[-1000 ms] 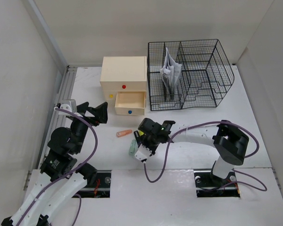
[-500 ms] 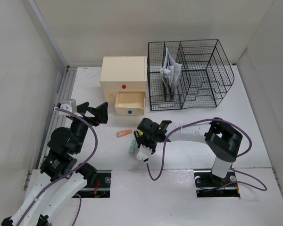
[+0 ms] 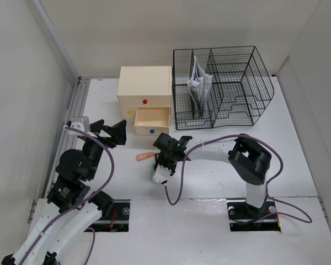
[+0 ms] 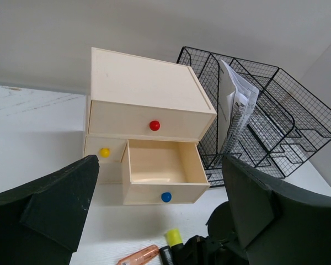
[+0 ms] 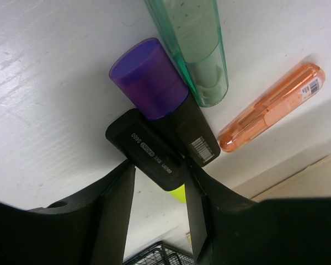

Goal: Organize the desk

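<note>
The desk (image 3: 298, 165) is a white tabletop. My right gripper (image 3: 161, 165) is low over a cluster of pens left of centre. In the right wrist view its jaws (image 5: 159, 171) straddle a black highlighter with a yellow cap (image 5: 154, 157). A gap shows at the left finger, so it is open. A purple-capped highlighter (image 5: 149, 80), a green translucent tube (image 5: 196, 49) and an orange pen (image 5: 270, 107) lie beside it. My left gripper (image 3: 111, 131) is open and empty, above the desk, left of the open drawer (image 3: 152, 118).
A cream drawer box (image 3: 145, 88) stands at the back with its lower right drawer pulled out and empty (image 4: 160, 165). A black wire rack (image 3: 231, 83) holding papers (image 3: 198, 85) stands to its right. A metal rail (image 3: 71, 110) runs along the left side.
My right gripper has moved left and a little forward, over the pens. The left arm has not moved.
</note>
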You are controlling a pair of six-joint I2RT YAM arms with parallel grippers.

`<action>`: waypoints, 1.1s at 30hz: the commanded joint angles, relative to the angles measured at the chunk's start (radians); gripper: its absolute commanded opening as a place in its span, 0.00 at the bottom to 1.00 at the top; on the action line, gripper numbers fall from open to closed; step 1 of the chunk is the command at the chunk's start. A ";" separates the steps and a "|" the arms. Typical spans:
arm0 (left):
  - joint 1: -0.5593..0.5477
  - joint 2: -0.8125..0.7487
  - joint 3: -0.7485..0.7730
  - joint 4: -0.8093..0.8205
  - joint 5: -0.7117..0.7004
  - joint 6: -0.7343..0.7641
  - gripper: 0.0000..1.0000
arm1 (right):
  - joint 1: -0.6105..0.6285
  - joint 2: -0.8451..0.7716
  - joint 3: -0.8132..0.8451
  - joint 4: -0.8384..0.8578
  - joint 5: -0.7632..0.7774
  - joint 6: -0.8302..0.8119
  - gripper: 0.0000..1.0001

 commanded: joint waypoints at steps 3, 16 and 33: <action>-0.004 -0.009 -0.005 0.032 0.009 -0.001 0.92 | 0.005 0.083 0.131 -0.236 -0.088 -0.020 0.47; -0.004 -0.009 -0.005 0.032 0.018 -0.001 0.92 | 0.058 0.265 0.284 -0.517 -0.092 0.036 0.48; -0.004 -0.027 -0.005 0.032 0.009 -0.001 0.93 | 0.080 0.374 0.336 -0.639 -0.100 0.259 0.15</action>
